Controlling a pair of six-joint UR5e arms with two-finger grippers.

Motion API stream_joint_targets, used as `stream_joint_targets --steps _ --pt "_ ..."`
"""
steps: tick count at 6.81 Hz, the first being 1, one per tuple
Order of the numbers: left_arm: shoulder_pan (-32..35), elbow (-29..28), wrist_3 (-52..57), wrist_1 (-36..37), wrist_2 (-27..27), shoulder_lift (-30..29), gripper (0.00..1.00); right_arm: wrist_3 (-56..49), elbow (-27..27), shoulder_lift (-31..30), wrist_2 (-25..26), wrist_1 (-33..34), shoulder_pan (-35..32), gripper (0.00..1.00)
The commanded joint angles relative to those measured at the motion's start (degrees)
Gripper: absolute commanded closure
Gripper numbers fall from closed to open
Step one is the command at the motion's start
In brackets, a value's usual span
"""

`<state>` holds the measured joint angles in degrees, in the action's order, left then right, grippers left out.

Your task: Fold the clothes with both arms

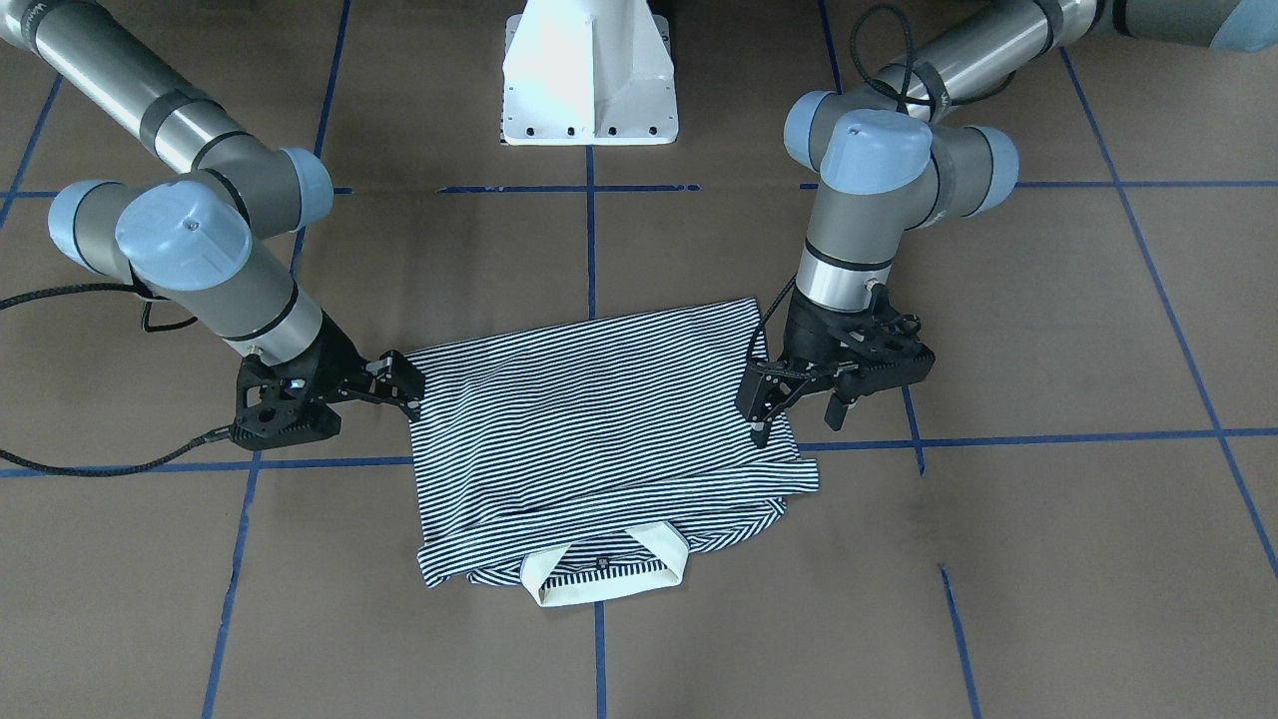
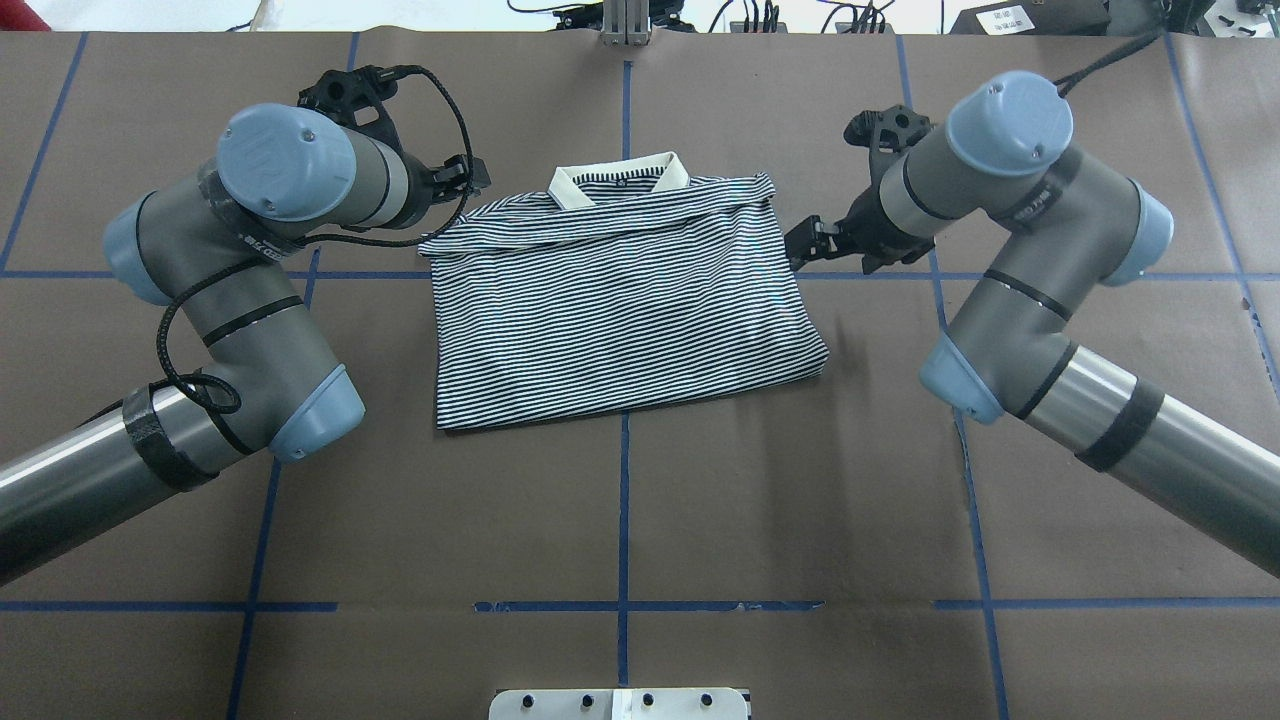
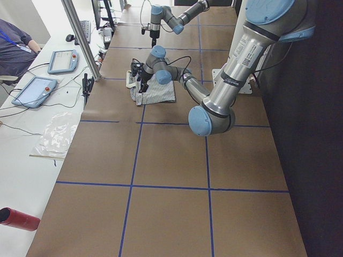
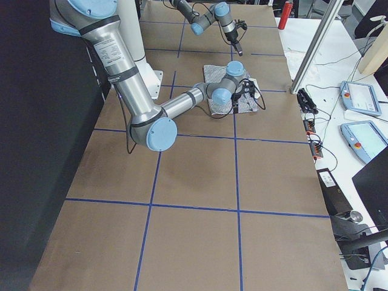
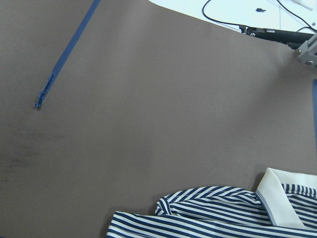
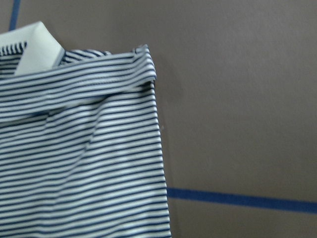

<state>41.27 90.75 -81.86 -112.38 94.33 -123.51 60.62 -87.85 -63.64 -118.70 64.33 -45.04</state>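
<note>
navy-and-white polo shirt (image 1: 599,419) folded, collar label (image 1: 603,562) unreadable; left tool (image 1: 797,417) wide, right tool (image 1: 410,389) parted

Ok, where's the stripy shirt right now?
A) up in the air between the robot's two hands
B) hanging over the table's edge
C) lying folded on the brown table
C: the stripy shirt lies flat and folded on the brown table, with its cream collar showing at one edge.
</note>
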Motion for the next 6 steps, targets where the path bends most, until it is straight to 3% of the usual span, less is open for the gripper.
stream_joint_targets --steps 1,3,4,6 --pt "-1.0 2.1 -1.6 0.3 0.1 0.0 0.0 3.1 -3.0 -3.9 4.8 0.4 6.0 0.0" --pt "-1.0 2.5 -1.5 0.3 0.0 0.1 0.0 2.7 -1.1 -2.3 5.4 0.5 7.4 0.06" --pt "-1.0 2.4 -1.5 0.3 0.0 0.3 0.0 2.6 -0.8 -1.1 5.4 0.7 7.4 0.15" --pt "-1.0 2.3 -1.5 0.2 0.0 0.4 0.0 2.4 -0.7 -1.1 5.1 0.5 7.4 0.96"
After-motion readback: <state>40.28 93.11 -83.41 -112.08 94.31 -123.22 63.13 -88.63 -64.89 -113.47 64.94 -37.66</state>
